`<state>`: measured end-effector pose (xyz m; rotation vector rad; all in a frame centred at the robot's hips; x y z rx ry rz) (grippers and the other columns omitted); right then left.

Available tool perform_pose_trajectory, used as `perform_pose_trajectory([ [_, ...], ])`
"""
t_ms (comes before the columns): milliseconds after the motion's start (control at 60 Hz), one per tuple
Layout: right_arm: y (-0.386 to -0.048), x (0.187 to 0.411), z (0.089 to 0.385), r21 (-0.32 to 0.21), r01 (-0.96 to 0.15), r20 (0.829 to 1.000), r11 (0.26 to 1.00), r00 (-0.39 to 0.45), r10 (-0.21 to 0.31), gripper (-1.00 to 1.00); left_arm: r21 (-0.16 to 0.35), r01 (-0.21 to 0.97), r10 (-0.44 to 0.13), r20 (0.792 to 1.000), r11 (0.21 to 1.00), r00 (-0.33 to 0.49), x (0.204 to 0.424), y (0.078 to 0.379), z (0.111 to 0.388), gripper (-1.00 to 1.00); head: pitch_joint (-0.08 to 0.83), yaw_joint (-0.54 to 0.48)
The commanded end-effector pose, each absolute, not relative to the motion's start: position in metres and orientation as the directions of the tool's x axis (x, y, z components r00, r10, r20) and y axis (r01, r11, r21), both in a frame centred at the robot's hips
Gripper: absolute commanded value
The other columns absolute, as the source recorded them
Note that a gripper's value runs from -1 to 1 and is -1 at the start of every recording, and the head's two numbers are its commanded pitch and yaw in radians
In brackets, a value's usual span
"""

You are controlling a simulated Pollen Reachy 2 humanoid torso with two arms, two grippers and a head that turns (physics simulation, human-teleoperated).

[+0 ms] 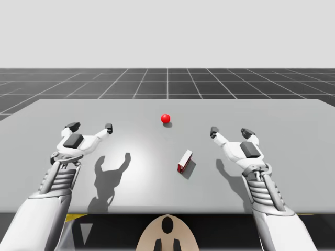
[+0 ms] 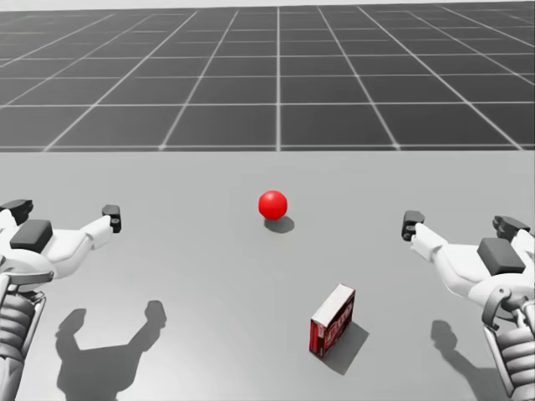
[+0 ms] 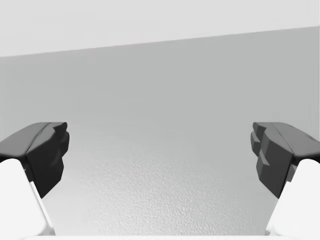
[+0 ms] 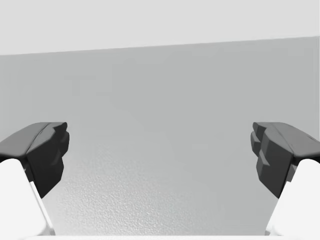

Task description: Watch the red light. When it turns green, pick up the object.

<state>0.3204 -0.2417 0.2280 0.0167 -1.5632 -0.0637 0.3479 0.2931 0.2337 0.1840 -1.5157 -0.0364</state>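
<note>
From above, both arms reach forward over the table, the left gripper and right gripper spread wide, holding nothing. The red box lies between them, nearer the right, well apart from both and on my side of the red light. The head view agrees, and each wrist view shows fingers wide apart above the tabletop.
</note>
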Motion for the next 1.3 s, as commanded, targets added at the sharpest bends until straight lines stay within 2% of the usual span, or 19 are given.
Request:
perform_pose_trajectory([
  [17, -0.2371, 0.3194, 0.2265, 0.054, 0.021, 0.999, 0.998, 0.007, -0.054, -1.00, 0.143, -0.092, -0.139, 0.989, 0.985, 0.047, 0.3475, 0.2935, 0.2342, -1.00, 0.426, 0.03],
  [533, -0.2355, 0.3185, 0.2261, 0.040, 0.011, 0.999, 0.999, 0.004, -0.040, -1.00, 0.120, -0.091, -0.121, 0.993, 0.989, 0.000, 0.3452, 0.2941, 0.2366, -1.00, 0.428, 0.02],
  [1300, -0.2358, 0.3179, 0.2262, 0.032, 0.009, 0.999, 0.999, -0.004, -0.032, -1.00, 0.124, -0.088, -0.125, 0.992, 0.988, -0.004, 0.3442, 0.2927, 0.2364, -1.00, 0.430, 0.02],
])
